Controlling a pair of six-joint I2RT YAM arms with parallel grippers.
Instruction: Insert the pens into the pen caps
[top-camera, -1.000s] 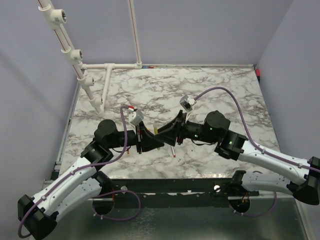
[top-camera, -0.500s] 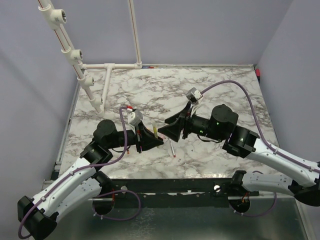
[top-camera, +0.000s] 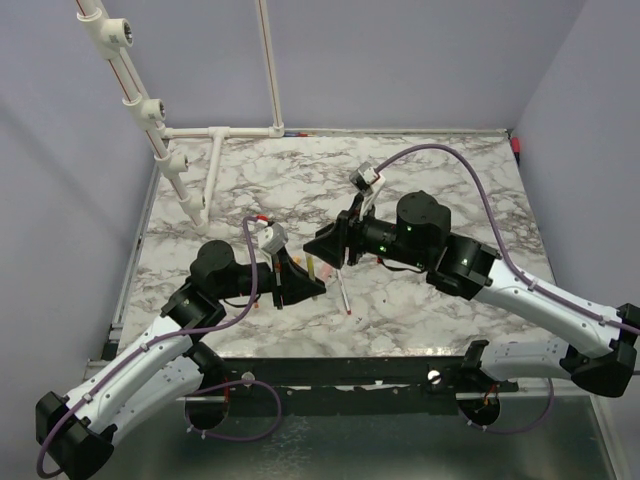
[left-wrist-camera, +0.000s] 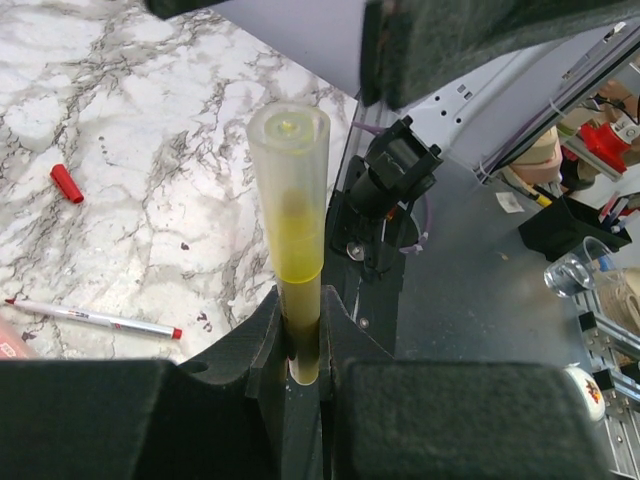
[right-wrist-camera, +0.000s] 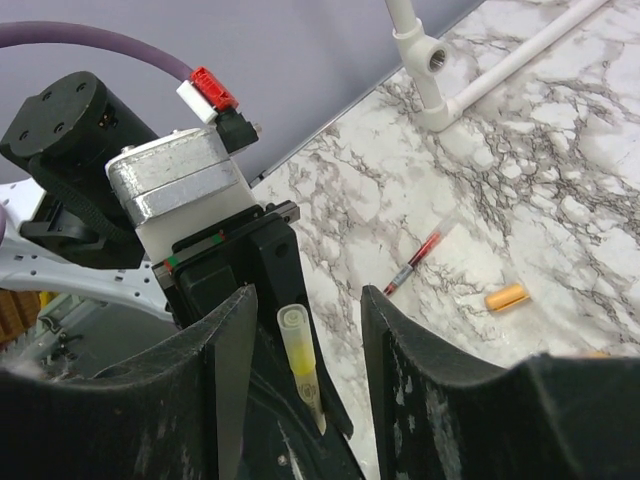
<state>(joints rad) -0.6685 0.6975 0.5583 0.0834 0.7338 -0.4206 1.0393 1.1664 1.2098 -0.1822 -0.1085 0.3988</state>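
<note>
My left gripper (top-camera: 303, 284) (left-wrist-camera: 300, 320) is shut on a yellow pen (left-wrist-camera: 297, 300) that stands upright between its jaws. A translucent pen cap (left-wrist-camera: 289, 170) sits over the pen's top end. In the right wrist view the same capped yellow pen (right-wrist-camera: 302, 365) shows between the two fingers of my right gripper (right-wrist-camera: 305, 310) (top-camera: 322, 246). That gripper is open and its fingers stand apart just above the pen. A pale grey pen (top-camera: 342, 294) (left-wrist-camera: 95, 318) with a red end, a red pen (right-wrist-camera: 414, 262), a red cap (left-wrist-camera: 67, 183) and an orange cap (right-wrist-camera: 506, 297) lie on the marble table (top-camera: 440, 190).
A white pipe frame (top-camera: 215, 150) (right-wrist-camera: 430, 60) stands at the table's back left. Grey walls close in the back and sides. A purple cable (top-camera: 470, 195) loops above my right arm. The black arm-mount rail (top-camera: 350, 375) runs along the near edge.
My right gripper drew back to the right from the left gripper, then came back left, and its open jaws are now just above the capped pen. The left gripper has kept still, holding the pen.
</note>
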